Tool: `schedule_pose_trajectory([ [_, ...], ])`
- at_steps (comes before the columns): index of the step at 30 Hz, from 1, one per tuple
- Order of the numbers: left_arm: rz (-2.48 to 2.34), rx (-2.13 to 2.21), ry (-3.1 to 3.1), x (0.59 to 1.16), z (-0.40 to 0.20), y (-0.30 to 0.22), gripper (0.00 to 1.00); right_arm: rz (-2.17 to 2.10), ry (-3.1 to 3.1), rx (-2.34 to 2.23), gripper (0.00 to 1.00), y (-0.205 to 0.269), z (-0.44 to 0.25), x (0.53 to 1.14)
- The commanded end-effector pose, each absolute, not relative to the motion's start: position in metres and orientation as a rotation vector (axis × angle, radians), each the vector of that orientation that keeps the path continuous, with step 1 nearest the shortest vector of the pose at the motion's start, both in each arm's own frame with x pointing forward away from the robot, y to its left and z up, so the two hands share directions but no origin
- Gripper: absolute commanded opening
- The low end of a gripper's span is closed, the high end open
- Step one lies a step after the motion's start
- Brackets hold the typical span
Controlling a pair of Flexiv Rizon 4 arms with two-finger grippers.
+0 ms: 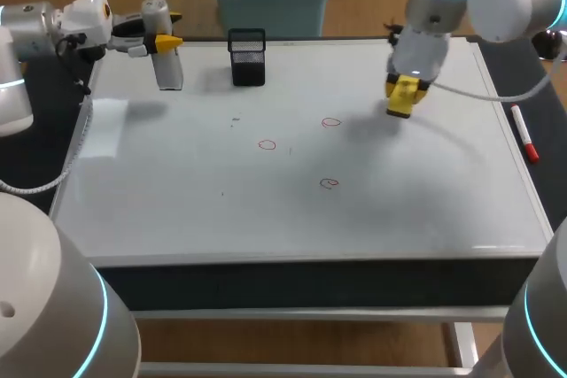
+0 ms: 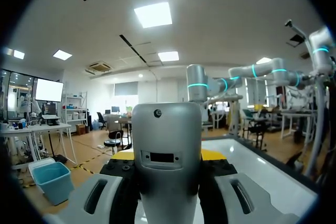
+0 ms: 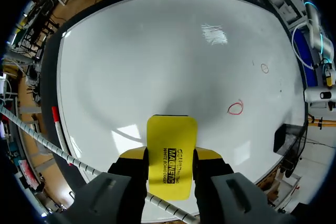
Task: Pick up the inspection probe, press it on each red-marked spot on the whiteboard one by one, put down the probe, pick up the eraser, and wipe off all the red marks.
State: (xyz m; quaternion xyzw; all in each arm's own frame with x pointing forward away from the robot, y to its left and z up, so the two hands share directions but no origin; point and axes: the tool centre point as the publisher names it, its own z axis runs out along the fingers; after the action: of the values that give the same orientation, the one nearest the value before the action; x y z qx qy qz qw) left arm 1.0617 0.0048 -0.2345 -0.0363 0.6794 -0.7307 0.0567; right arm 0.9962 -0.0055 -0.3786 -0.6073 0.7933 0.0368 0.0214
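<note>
The whiteboard (image 1: 416,192) bears three red marks (image 1: 330,122). Over its far left corner the grey inspection probe (image 1: 168,68) stands upright, long axis crosswise to the level fingers of the left gripper (image 1: 165,42), which pinch it from both sides. The right gripper (image 1: 405,88) points down over the far right part, clamped on the yellow eraser (image 3: 171,153), whose long axis runs out along the fingers toward the board.

Glossy smooth whiteboard (image 1: 399,210), black wire-mesh metal holder (image 1: 247,57), matt silver-grey probe (image 2: 166,150), yellow plastic eraser (image 3: 171,153)
</note>
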Motion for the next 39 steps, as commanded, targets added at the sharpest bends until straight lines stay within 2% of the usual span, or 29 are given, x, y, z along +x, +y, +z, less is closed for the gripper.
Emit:
schedule_pose_trajectory([
  [1, -2.218, -0.106, 2.063, 1.063, -0.234, 0.005, 0.0, 0.098, 2.423, -1.941, 0.0, 0.025, -0.376, 0.98],
  [12, -2.218, -0.106, 2.063, 1.063, -0.234, 0.005, 0.0, 0.253, 2.176, -2.21, 0.0, 0.137, -0.38, 0.956],
  [20, -2.218, -0.106, 2.063, 1.063, -0.234, 0.005, 0.0, 0.281, 2.067, -2.356, 0.0, 0.201, -0.387, 0.945],
  [28, -2.218, -0.106, 2.063, 1.063, -0.234, 0.005, 0.0, 0.249, 2.011, -2.424, 0.0, 0.237, -0.391, 0.937],
  [39, -2.218, -0.106, 2.063, 1.063, -0.234, 0.005, 0.0, 0.142, 2.009, -2.476, 0.0, 0.256, -0.403, 0.923],
])
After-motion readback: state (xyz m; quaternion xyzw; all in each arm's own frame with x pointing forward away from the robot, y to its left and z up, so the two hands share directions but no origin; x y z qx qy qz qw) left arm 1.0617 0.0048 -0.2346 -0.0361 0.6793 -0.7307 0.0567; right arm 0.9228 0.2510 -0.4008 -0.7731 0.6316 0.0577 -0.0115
